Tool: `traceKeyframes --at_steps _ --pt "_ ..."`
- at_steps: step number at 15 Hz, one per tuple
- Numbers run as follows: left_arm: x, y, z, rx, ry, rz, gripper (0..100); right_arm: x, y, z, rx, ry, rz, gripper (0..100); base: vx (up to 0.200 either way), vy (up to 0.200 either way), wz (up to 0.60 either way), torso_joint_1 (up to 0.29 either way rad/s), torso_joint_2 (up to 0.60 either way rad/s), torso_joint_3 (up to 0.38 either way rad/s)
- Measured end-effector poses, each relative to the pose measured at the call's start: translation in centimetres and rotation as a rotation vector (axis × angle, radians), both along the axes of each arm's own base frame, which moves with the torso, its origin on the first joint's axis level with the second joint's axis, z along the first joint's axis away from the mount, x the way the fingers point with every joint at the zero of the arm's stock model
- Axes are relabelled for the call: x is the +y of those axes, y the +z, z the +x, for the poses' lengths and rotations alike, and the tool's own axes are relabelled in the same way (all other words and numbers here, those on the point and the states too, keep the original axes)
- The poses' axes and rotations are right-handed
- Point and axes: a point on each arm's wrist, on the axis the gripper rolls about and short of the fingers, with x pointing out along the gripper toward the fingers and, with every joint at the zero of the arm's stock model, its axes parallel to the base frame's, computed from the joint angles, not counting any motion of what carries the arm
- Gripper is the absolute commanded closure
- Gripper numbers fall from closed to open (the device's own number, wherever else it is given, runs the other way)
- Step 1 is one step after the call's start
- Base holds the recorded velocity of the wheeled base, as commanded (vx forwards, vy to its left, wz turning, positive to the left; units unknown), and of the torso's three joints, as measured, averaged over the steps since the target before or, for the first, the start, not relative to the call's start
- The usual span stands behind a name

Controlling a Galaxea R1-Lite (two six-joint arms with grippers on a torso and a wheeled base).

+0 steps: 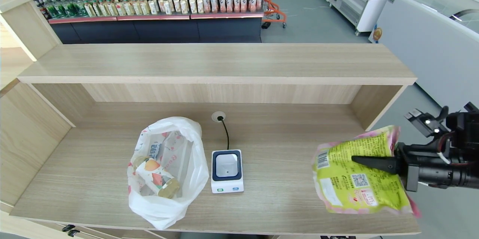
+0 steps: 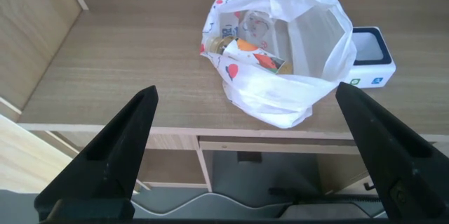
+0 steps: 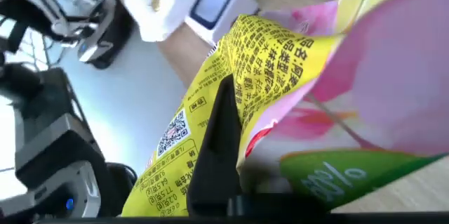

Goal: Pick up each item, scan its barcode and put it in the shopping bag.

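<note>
Pouch [image 1: 348,190] pinched by right gripper [image 1: 359,161], well right of scanner [image 1: 227,170]; we swing left, face barcode [image 1: 323,160] down over it. Left gripper [image 2: 245,92] spread near shopping bag [image 1: 194,171].

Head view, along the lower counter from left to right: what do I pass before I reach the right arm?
shopping bag → scanner → yellow snack pouch, which is clamped in the right gripper.
</note>
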Motion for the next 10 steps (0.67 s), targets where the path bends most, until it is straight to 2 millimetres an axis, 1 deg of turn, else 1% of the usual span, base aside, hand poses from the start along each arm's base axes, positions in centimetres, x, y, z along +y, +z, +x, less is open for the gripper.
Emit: traceKeyframes --at_steps 1,3,5,7,10 --pt "0.0 0.0 0.0 0.0 0.0 0.0 0 0.0 0.1 -0.3 -0.107 0.093 0.0 100 0.0 0.0 0.0 0.0 0.0 0.0" --pt "0.0 0.0 0.0 0.0 0.0 0.0 0 0.4 -0.2 -0.3 -0.325 0.19 -0.067 100 0.0 0.0 0.0 0.0 0.0 0.0" --pt "0.0 0.0 0.0 0.0 0.0 0.0 0 1.1 -0.7 -0.2 -0.492 0.275 -0.113 100 0.0 0.0 0.0 0.0 0.0 0.0" --pt "0.0 0.0 0.0 0.0 0.0 0.0 0 1.8 -1.2 -0.6 -0.581 0.339 -0.12 100 0.0 0.0 0.0 0.0 0.0 0.0" --pt "0.0 0.0 0.0 0.0 0.0 0.0 0 2.7 -1.2 -1.1 -0.704 0.421 -0.11 100 0.0 0.0 0.0 0.0 0.0 0.0"
